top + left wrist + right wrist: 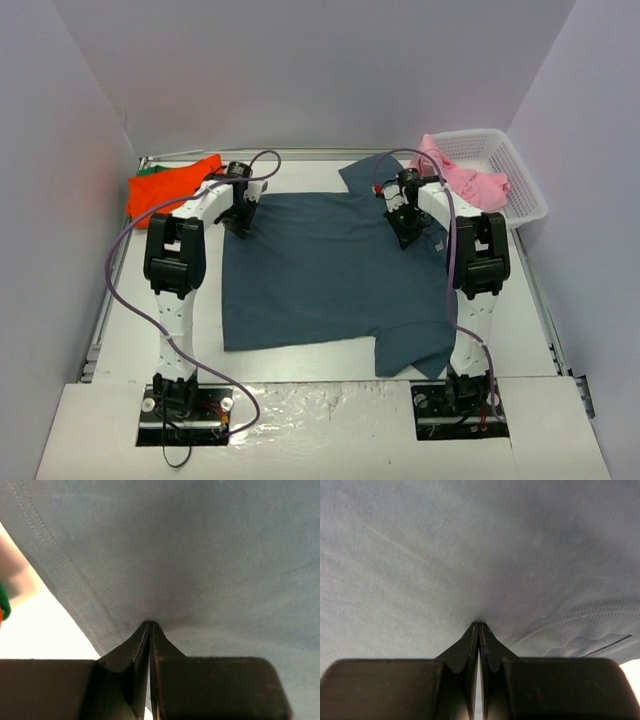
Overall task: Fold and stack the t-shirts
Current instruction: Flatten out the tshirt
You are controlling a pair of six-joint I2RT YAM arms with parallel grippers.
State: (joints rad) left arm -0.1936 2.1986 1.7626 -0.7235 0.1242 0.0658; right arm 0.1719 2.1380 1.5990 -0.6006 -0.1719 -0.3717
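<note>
Pressing down on cloth, the left gripper (150, 624) has its jaws fully together, the tips on the dark slate-blue t-shirt (330, 275) just beside its stitched hem. The right gripper (479, 625) is closed in the same way, with its tips on the same shirt next to the ribbed collar. Whether either one holds a pinch of cloth between the tips, I cannot tell.

The shirt lies spread flat in the middle of the table (130, 330). Its long axis goes from left to right, with the hem at the left arm and the neck at the right arm. One sleeve points to the far side and the other to the near side. Both grippers stand close to the far edge, so almost all of the shirt lies from them toward the arm bases. I judge that a fold would carry this far edge toward the near one.

Farther out, the orange-red t-shirt (165, 192) lies at the far left, and the pink t-shirt (465, 178) hangs over the white basket (522, 195) at the far right.
</note>
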